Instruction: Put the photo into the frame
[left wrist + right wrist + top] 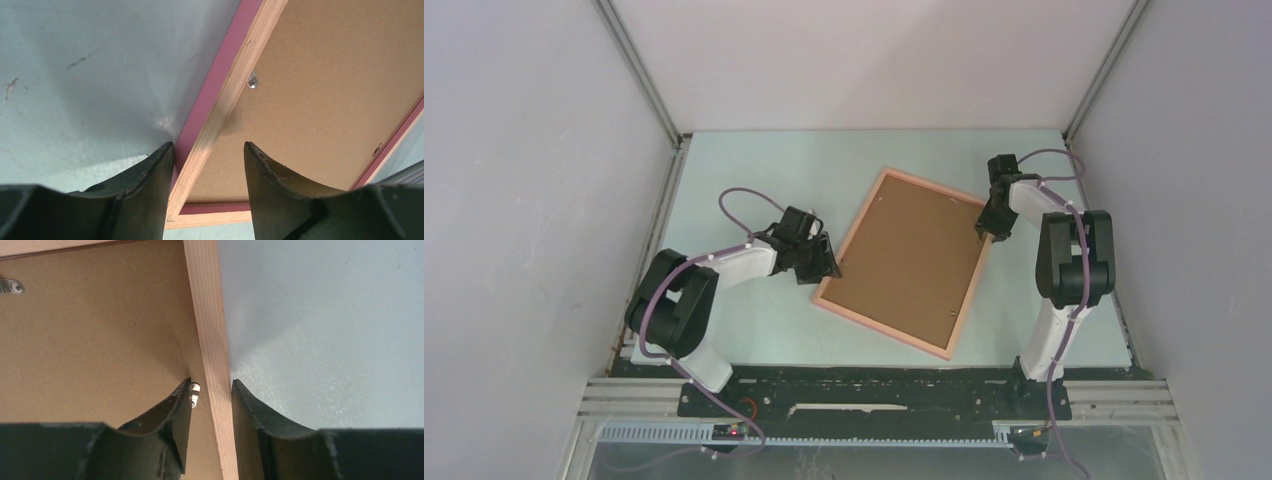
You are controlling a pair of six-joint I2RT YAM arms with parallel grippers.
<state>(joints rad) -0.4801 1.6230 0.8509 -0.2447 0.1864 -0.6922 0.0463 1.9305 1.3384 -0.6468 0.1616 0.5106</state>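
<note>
left tool (209,146) apart, straddling frame (882,327) left rail | right tool (211,383) apart, straddling right rail beside clip (195,392) | frame back-up on tabletop (759,325) | photo unseen | close squarely on rails, avoid clip

Brown board (909,262) w/ clips (252,81) lies amid pale table (754,170).

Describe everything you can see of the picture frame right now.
The frame lies face down, skewed, on the pale table: a thin rectangle, pink outside, bare light wood behind. A brown backing board fills it, with small metal clips. The left pincer straddles one long side, the right pincer the opposite.
</note>
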